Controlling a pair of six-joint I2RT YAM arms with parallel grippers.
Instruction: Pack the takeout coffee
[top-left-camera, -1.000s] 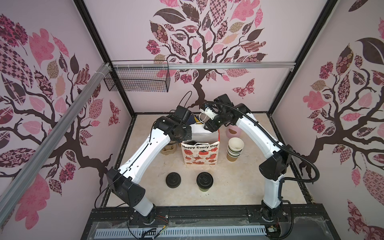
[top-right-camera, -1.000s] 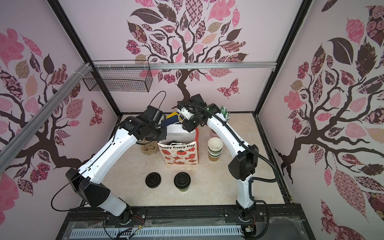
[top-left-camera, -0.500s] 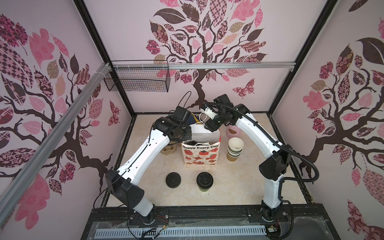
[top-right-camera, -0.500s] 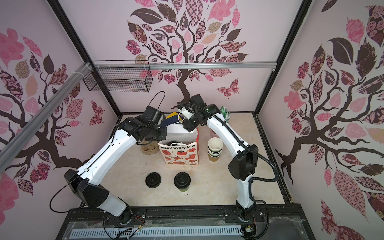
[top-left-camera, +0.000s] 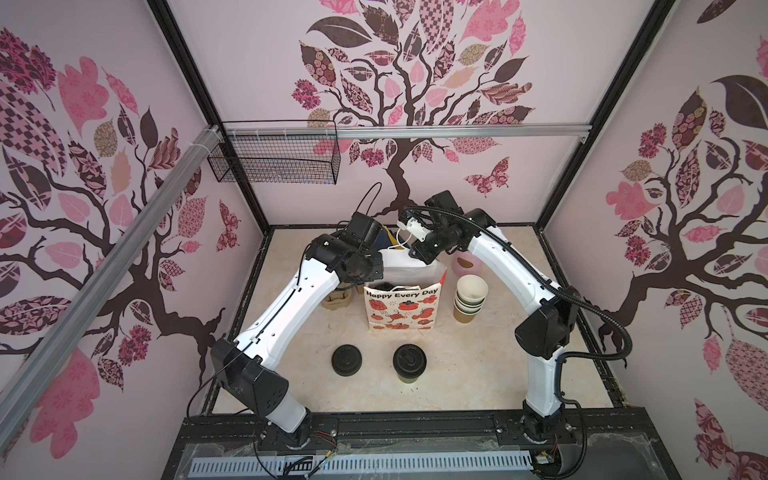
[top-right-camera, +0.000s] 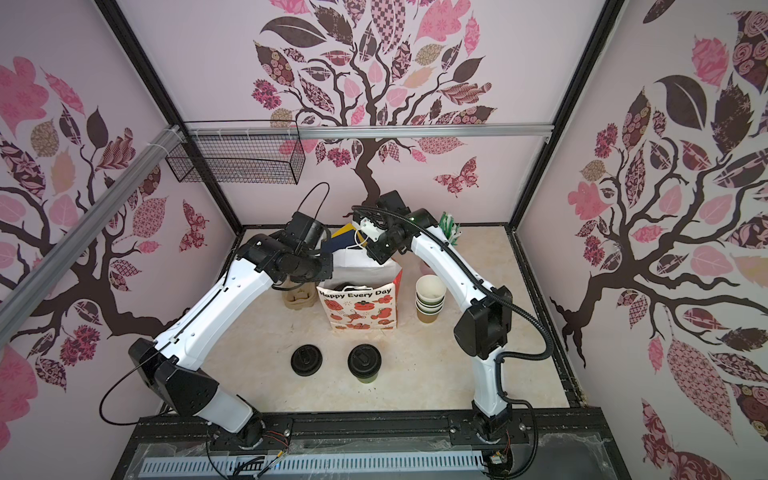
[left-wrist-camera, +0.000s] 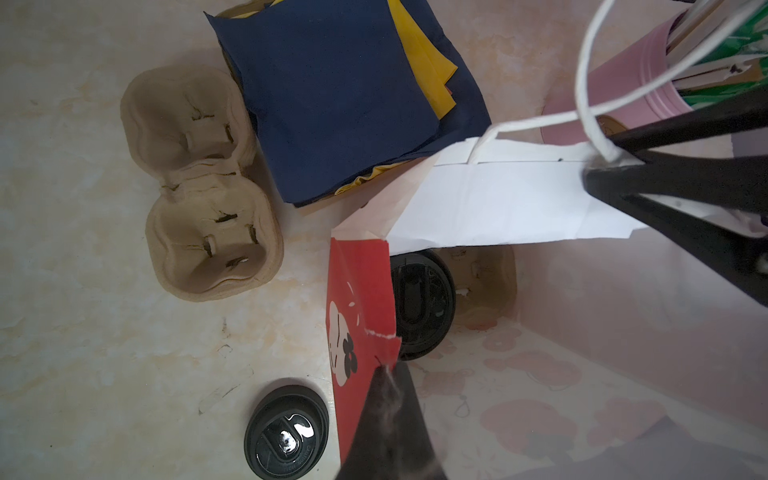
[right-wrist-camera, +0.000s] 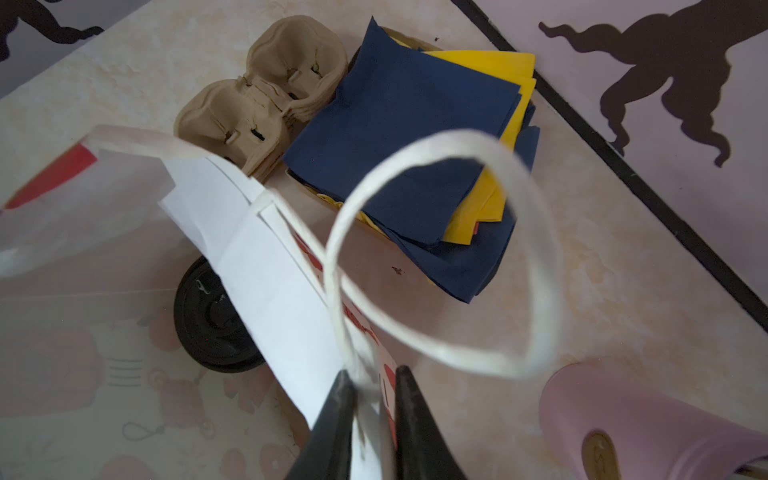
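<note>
One takeout coffee cup (top-left-camera: 409, 362) with a black sip lid stands on the table in front of the paper bag (top-left-camera: 401, 309). A second takeout coffee cup (left-wrist-camera: 419, 299) sits inside the bag, in a brown carrier (left-wrist-camera: 486, 286); its lid also shows in the right wrist view (right-wrist-camera: 208, 320). My left gripper (left-wrist-camera: 388, 368) is shut on the bag's red side edge. At the base of the white handle (right-wrist-camera: 436, 249), my right gripper (right-wrist-camera: 374, 374) is closing on the bag's back rim. The bag's mouth is open.
A loose black lid (top-left-camera: 347, 360) lies left of the standing cup. Nested lidless cups (top-left-camera: 469, 297) stand right of the bag, a pink canister (top-left-camera: 467, 264) behind them. Stacked carriers (left-wrist-camera: 199, 187) and blue and yellow napkins (left-wrist-camera: 340, 95) lie behind the bag on the left.
My right gripper's jaws are closing on the bag's back rim. Both arms have hardly moved, and the left grip is unchanged.
</note>
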